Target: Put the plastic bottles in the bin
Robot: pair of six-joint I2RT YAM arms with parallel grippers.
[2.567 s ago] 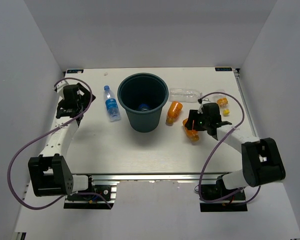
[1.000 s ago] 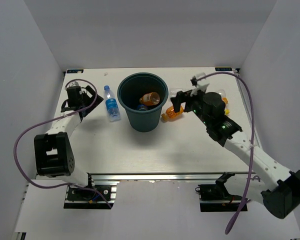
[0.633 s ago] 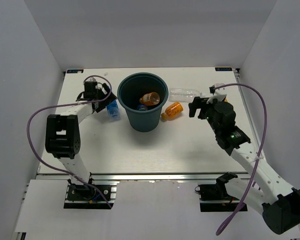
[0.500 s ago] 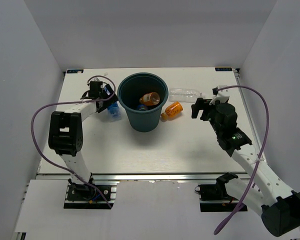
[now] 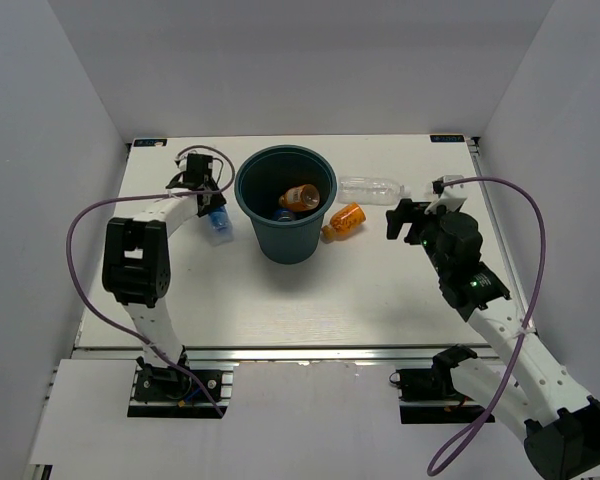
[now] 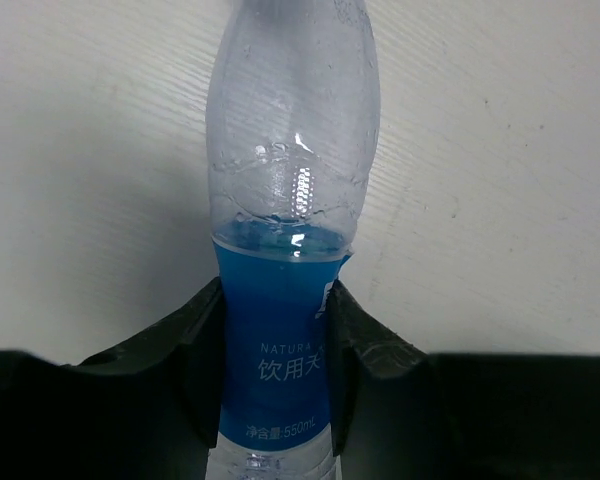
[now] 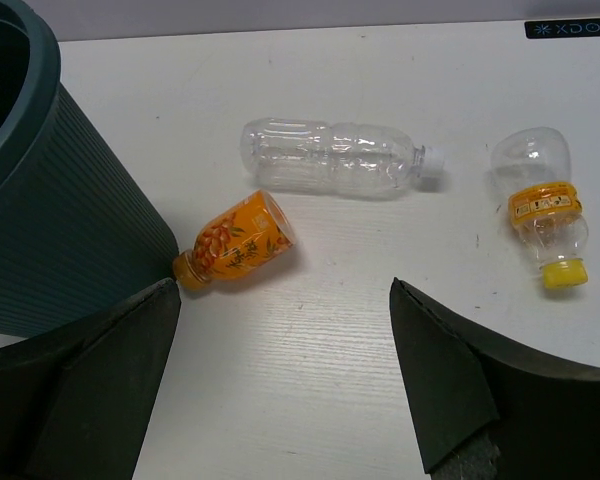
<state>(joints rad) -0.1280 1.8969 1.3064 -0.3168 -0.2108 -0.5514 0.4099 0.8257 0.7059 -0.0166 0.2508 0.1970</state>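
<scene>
The left gripper [image 6: 277, 322] clamps the blue-labelled water bottle [image 6: 292, 180] at mid-body where it lies just left of the bin [image 5: 292, 242], presumably for a balanced lift. The right gripper [image 7: 280, 300] hangs with jaws wide apart near the orange bottle [image 7: 236, 245], whose cap rests against the bin's wall, likely lining up on it.

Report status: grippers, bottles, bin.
Left gripper shut on blue-labelled clear plastic bottle, beside round dark teal plastic bin. Right gripper open, empty. Orange bottle in bin; three other bottles on white table. No obstruction seen.
</scene>
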